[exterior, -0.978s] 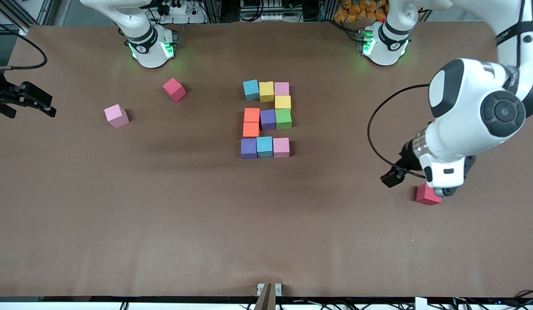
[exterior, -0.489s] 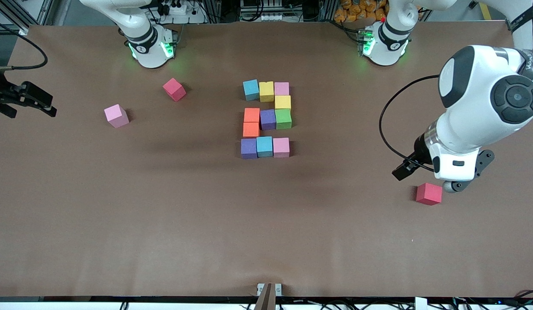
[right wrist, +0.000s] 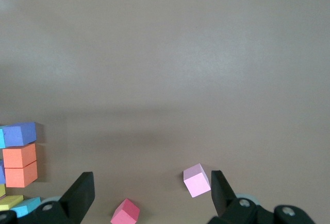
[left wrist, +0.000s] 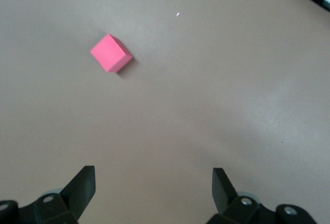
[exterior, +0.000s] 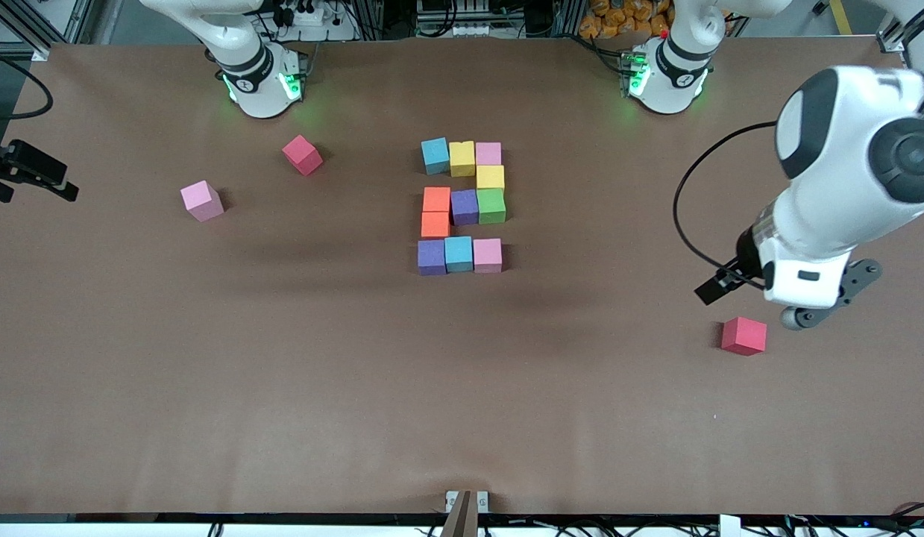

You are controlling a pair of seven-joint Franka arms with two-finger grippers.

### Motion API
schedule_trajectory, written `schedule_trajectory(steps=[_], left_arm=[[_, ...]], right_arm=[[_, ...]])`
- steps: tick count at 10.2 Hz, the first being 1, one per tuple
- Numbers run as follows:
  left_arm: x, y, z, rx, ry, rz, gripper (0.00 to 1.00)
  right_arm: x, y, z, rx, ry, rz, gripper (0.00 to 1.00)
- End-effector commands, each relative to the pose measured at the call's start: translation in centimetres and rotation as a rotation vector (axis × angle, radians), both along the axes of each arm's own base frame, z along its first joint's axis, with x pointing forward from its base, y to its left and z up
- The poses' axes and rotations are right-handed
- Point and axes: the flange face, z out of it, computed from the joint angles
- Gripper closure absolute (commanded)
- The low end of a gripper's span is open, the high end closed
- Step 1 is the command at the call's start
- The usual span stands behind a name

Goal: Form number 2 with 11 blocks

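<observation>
While the left gripper [left wrist: 153,183] is held spread and empty over bare table near a red cube [exterior: 743,335], the matte foam blocks [exterior: 462,206] sit mid-table, close together. The right gripper [right wrist: 152,185], also unclenched, hangs at its own end.

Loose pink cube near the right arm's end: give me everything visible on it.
The loose pink cube is a small pale pink block, matte and foam-like, with sharp edges and plain faces. It sits flat on the brown table, turned slightly askew, alone toward the right arm's end. Nothing touches it; the red cube lies apart, farther from the front camera. The right wrist view shows it too.
</observation>
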Motion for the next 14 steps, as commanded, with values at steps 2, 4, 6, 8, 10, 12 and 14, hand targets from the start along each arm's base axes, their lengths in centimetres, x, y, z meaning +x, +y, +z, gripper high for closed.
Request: schedule_trajectory(steps=[2,4,6,8,10,12,14], left_arm=[[-3.2,4.7,6.4,-0.012,-0.005,-0.194,0.0],[-4.6,8.1,8.8,-0.041,-0.025,-0.209,0.0],[-5.7,8.4,9.8,-0.053,-0.015,-0.217,0.0],[-6.5,9.9,10.1,-0.057,-0.014,-0.247,0.0],[-6.9,11.0,10.0,-0.021,-0.004,-0.335,0.0],[-7.7,10.9,9.9,-0.017,-0.002,-0.349,0.0],[-8.0,10.4,10.6,-0.015,-0.014,-0.386,0.0]], right_arm=[[-0.3,-2.2,0.1,0.016,0.004,0.065,0.0],[-0.7,-3.4,0.2,0.021,0.015,0.066,0.0],[-0.8,-3.8,0.3,0.055,0.006,0.056,0.0],[-0.8,-2.9,0.4,0.054,0.008,0.067,0.0],[-0.6,-2.6,0.1,0.055,0.014,0.08,0.0],[-0.6,-0.3,0.2,0.028,0.021,0.116,0.0],[-0.9,-0.7,0.5,-0.001,0.025,0.119,0.0]])
